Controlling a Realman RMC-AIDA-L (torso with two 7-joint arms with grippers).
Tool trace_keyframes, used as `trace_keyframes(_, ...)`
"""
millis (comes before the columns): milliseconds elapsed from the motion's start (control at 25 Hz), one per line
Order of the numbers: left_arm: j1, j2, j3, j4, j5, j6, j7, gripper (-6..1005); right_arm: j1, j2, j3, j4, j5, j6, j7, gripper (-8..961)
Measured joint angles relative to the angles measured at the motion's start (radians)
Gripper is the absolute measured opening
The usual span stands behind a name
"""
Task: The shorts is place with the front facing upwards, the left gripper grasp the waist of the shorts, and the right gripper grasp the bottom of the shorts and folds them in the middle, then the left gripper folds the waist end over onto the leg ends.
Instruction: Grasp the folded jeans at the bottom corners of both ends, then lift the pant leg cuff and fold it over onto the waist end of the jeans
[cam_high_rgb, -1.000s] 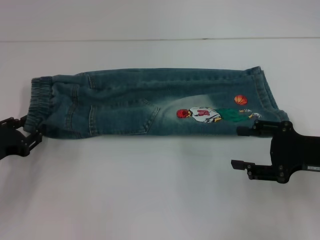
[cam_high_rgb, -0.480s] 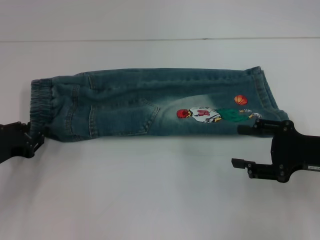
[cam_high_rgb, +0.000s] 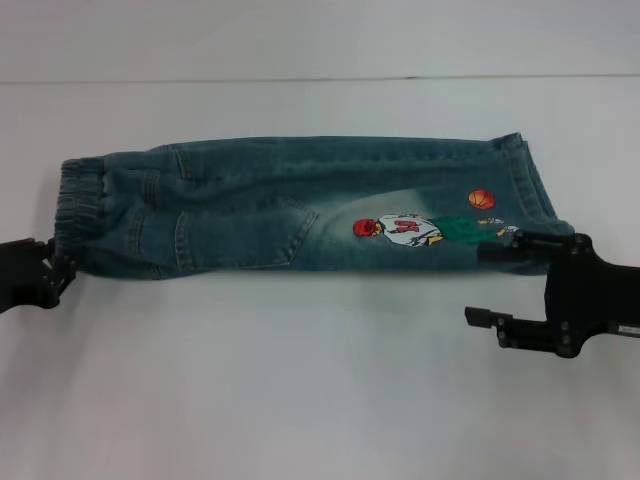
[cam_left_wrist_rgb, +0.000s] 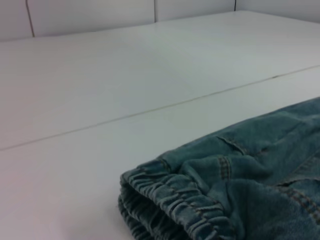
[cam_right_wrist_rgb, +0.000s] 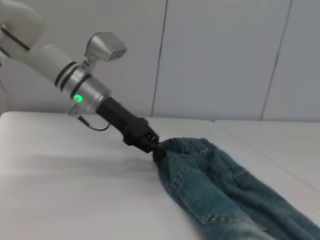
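shorts (cam_high_rgb: 300, 205): long blue denim, pale faded patches, folded lengthwise into a narrow strip lying flat across the white surface, running from 9 o'clock to 3 o'clock.
waist (cam_high_rgb: 72, 205): ruffled, gathered elastic band at the 9 o'clock end, layers stacked.
leg ends (cam_high_rgb: 530, 185): flat stitched hems at the 3 o'clock end, slanting toward 4 o'clock.
embroidery (cam_high_rgb: 400, 228): small cartoon figure in red, white and green, orange ball toward 2 o'clock of it.
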Motion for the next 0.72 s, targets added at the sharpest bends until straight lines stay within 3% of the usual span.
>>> trace_keyframes(520,-0.022,0.005,0.019,0.056,0.074,0.03,-0.121,144,-0.01,0.002,0.026,0.016,0.027,0.001,-0.022,729)
trace_keyframes(720,-0.019,0.004,0.05,0.129,0.08,0.053,-0.194,46,-0.01,0.005,0.056,0.073,0.076,0.026,-0.043,703)
